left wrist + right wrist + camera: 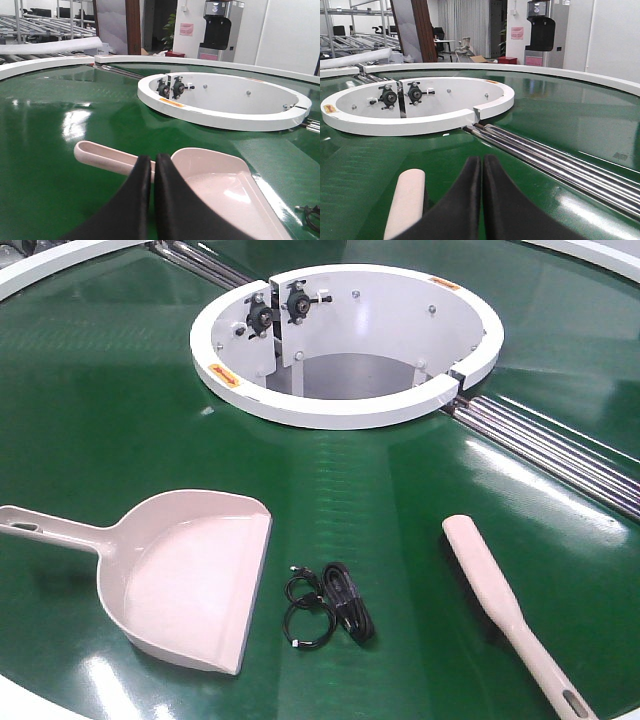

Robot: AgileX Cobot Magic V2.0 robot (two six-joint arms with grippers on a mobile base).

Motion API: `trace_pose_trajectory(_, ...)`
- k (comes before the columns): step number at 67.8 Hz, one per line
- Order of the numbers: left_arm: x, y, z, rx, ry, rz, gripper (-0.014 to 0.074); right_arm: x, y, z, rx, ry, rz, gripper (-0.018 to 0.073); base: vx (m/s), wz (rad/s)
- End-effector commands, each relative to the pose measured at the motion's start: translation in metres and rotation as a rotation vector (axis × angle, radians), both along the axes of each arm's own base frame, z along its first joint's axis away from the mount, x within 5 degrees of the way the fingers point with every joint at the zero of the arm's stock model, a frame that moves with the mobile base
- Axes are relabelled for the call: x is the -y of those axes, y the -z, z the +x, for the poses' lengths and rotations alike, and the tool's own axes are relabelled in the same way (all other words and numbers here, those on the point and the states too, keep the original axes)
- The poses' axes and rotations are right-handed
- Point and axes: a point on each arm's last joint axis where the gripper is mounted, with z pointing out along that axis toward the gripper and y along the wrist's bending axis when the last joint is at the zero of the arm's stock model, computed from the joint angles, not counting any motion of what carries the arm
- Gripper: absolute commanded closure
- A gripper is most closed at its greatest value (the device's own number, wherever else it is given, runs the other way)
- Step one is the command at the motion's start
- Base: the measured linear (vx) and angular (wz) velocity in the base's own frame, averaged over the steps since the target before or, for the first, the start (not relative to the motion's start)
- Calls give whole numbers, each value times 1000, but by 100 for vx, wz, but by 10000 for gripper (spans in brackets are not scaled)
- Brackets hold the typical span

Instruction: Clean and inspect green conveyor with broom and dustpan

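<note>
- The green conveyor (120,390) is seen filling the front view; glossy belt, glare patches at lower left and right.
- The white central ring (340,410) is placed at upper centre, with two black bearing units on its inner wall.
- Steel rollers (560,445) are seen running from the ring's right side toward the right edge; a second strip is seen at top left.
- The dustpan (190,575) is laid flat on the belt at lower left, handle toward the left edge, mouth facing right.
- A coiled black cable (330,605) is laid just beside the dustpan mouth, between dustpan and broom; contact cannot be told.
- The broom (500,600) is laid at lower right, well apart from the dustpan, slotted handle end at the bottom edge; dark bristles are seen along the head's left underside.
- The left gripper (153,159) is seen at bottom centre of the left wrist view, jaws pressed nearly together, nothing held, above the dustpan handle.
- The right gripper (481,160) is seen at bottom centre of the right wrist view, jaws nearly together, nothing held, the broom's rounded end just left of it.
</note>
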Motion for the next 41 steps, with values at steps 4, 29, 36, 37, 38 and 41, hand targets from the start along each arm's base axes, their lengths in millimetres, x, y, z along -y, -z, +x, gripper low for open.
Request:
trace_pose_trajectory(4, 0, 2, 0, 60, 0, -24, 603, 0, 0, -1, 63, -1, -18, 568, 0, 0)
trace_pose_trajectory(29, 0, 2, 0, 60, 0, -24, 603, 0, 0, -1, 63, -1, -18, 568, 0, 0)
trace_pose_trajectory(36, 0, 2, 0, 60, 0, -24, 603, 0, 0, -1, 63, -1, -18, 568, 0, 0)
trace_pose_trajectory(37, 0, 2, 0, 60, 0, -24, 603, 0, 0, -1, 63, -1, -18, 568, 0, 0)
trace_pose_trajectory(38, 0, 2, 0, 60, 0, -24, 603, 0, 0, -1, 63, -1, -18, 568, 0, 0)
trace_pose_trajectory(41, 0, 2, 0, 60, 0, -24, 603, 0, 0, -1, 63, -1, -18, 568, 0, 0)
